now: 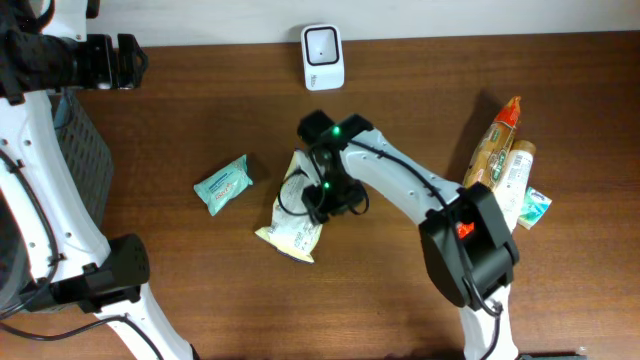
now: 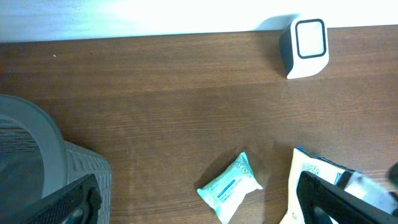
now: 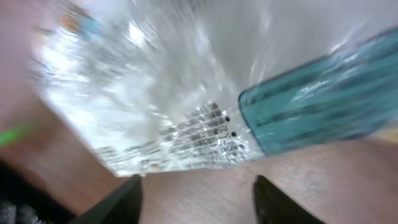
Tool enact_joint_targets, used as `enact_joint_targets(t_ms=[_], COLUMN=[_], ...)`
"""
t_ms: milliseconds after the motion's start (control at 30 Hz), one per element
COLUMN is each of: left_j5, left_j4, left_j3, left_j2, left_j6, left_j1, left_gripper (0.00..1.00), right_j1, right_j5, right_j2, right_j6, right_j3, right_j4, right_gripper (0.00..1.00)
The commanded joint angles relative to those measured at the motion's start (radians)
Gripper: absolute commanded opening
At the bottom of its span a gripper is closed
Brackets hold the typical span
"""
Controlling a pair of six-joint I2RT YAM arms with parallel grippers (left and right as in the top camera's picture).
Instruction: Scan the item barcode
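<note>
Your right gripper (image 1: 325, 195) hangs right over the snack bag (image 1: 290, 232) in the middle of the table (image 1: 180, 290). This shiny bag is the thing to scan. From above, its long side runs from the far wall toward the front edge, leaning a little. The gripper is over its far half.

In the right wrist view, the two fingers (image 3: 127, 202) stand apart with bare wood between them. The crinkly edge of the bag lies just past the tips, so the jaws are spread and hold nothing. You need to go a bit forward before you pinch.

The scanner (image 1: 322, 56) stands by the far wall, well apart from the bag and straight beyond it. I think the bag must be lifted and carried that way, with its stripes facing the scanner window.

Your left gripper (image 2: 196, 183) is spread wide and holds nothing. It is off by the basket (image 2: 37, 155), far from the bag. The right arm is much nearer, so use that one. The teal packet (image 1: 222, 185) lies just to the side; keep off it.
</note>
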State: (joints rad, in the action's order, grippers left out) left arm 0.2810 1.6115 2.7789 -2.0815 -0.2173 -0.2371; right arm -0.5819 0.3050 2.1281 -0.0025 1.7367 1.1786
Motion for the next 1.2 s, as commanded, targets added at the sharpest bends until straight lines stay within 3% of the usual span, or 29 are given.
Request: enact_joint_targets(t_ms=[0,167,267,400,600,700,800,900,1167], left_j5=[0.008,0.008,0.008,0.008,0.008,0.008,0.008,0.008,0.008], left_j4=[-0.001,-0.001,-0.001,-0.001,-0.001,-0.001,-0.001,-0.001,-0.001], left_j3=[0.003,0.003,0.003,0.003,0.003,0.003,0.003,0.003,0.003], left_j2=[0.01,0.01,0.01,0.01,0.01,0.01,0.01,0.01,0.01], left_j6=[-0.006,-0.005,-0.006,-0.005,-0.006,-0.005,-0.006,-0.006,-0.005], left_j1=[-0.002,-0.002,-0.002,-0.002,-0.002,-0.002,-0.002,-0.002,-0.002], left_gripper=[0.99,0.99,0.99,0.99,0.99,0.99,0.99,0.99,0.99], right_j1=[0.11,0.204,0.203,0.203,0.249,0.27,0.296,0.287,0.192], right_j5=[0.026,0.066,0.132,0.215,0.181,0.117,0.077,0.127,0.318], right_j2=[-0.074,-0.006,0.055,0.09,0.089,0.085,0.085,0.087,0.212], right_j6=[-0.099,-0.171,-0.174,-0.23,-0.259,-0.26,-0.335,-0.412,-0.48], right_j3=[0.107,0.108,0.107,0.108,0.11,0.151,0.206,0.184,0.176], right_j4=[-0.025,-0.285,-0.307,-0.183,0.079,0.1,-0.018,-0.18,-0.172], right_gripper=[0.62,0.65,0.71,0.72,0.68,0.67,0.77,0.99,0.99])
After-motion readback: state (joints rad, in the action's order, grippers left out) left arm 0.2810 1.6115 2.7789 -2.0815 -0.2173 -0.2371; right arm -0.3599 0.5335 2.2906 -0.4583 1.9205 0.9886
